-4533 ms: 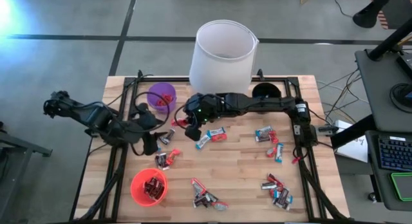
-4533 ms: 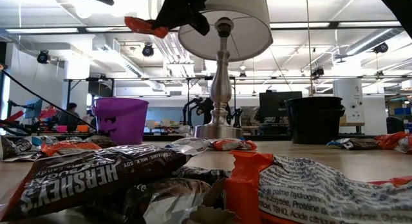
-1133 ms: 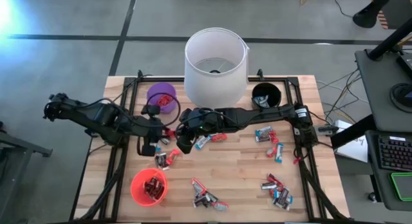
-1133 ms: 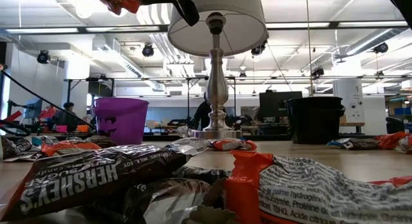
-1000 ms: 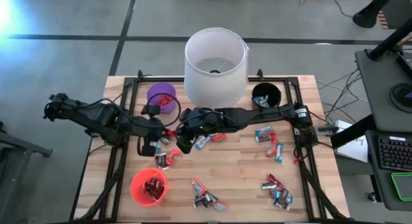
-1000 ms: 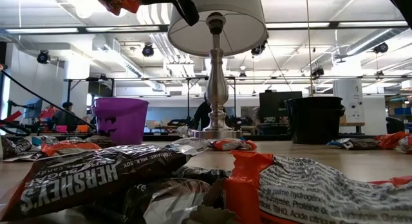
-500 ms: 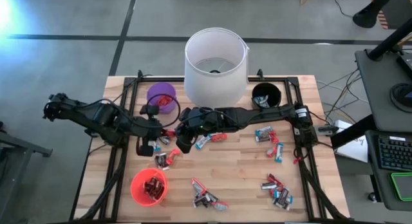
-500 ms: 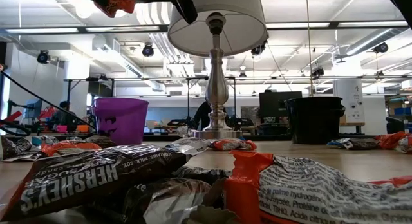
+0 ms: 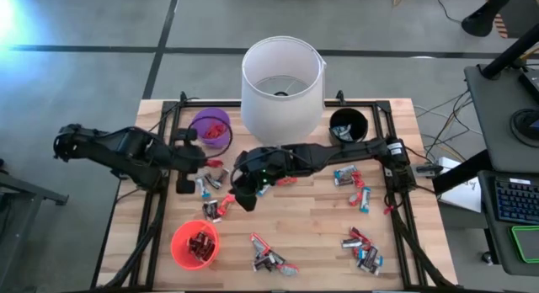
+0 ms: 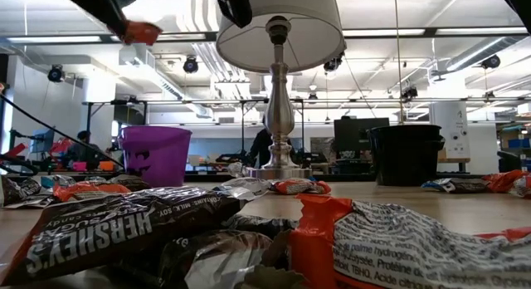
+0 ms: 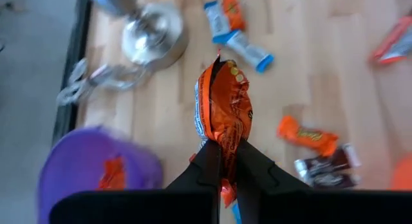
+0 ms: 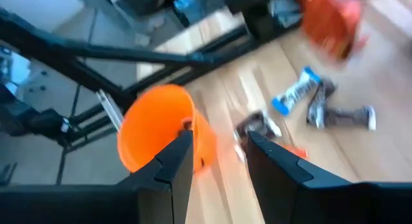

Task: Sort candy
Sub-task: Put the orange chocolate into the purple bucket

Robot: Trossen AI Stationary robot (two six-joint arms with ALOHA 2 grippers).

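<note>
Our left end effector (image 11: 225,161) is clamped tight on an orange candy wrapper (image 11: 223,108), held clear above the surface (image 9: 320,226), with the purple cup (image 9: 211,126) just beyond it. We should carry it squarely over that cup's mouth before letting go. Our right end effector (image 12: 220,148) stands open and empty, near the orange cup (image 12: 164,126), over loose candy (image 9: 274,259) scattered on the surface.

I am seeing the table (image 9: 320,230) from straight above; 1 low camera is looking level across it; my 2 wrist cameras are looking close down, only the left one showing the purple cup (image 11: 90,166).
</note>
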